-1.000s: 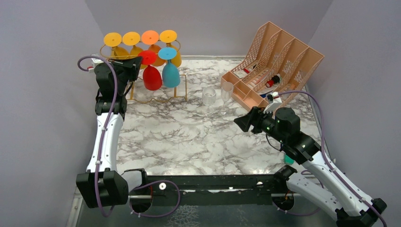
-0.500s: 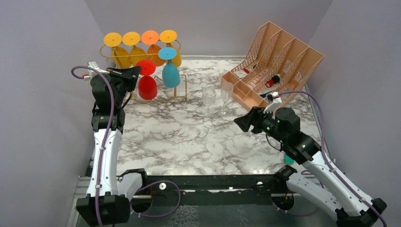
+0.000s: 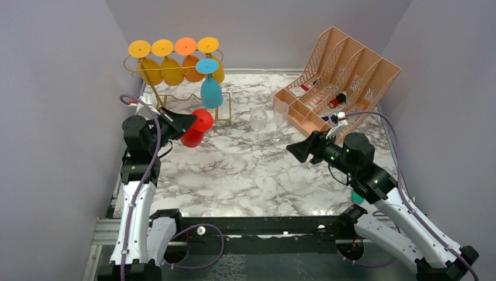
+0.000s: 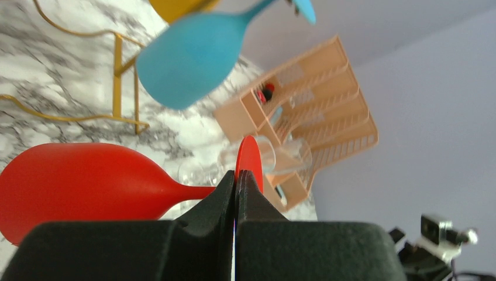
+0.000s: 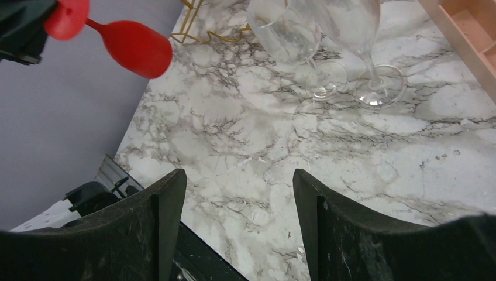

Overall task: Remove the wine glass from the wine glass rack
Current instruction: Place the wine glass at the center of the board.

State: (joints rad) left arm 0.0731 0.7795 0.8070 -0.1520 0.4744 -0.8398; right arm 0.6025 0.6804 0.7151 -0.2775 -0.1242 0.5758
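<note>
My left gripper (image 3: 186,122) is shut on the flat round foot of a red wine glass (image 3: 195,127), which hangs upside down and somewhat tilted in the air, in front of the gold wire wine glass rack (image 3: 228,108) and apart from it. In the left wrist view the black jaws (image 4: 236,175) pinch the red foot disc, with the glass's bowl (image 4: 82,187) out to the left. A blue glass (image 3: 211,91) and several yellow and orange glasses (image 3: 172,67) hang upside down on the rack. My right gripper (image 3: 292,150) hovers open over the marble, holding nothing.
Two clear wine glasses (image 3: 258,120) stand upright mid-table, seen close in the right wrist view (image 5: 289,32). A peach lattice file organizer (image 3: 345,76) with small items sits at the back right. Grey walls close in both sides.
The left arm has drawn the red glass off the rack, toward the near side and lower, tipping it only somewhat. The right arm has barely moved.
</note>
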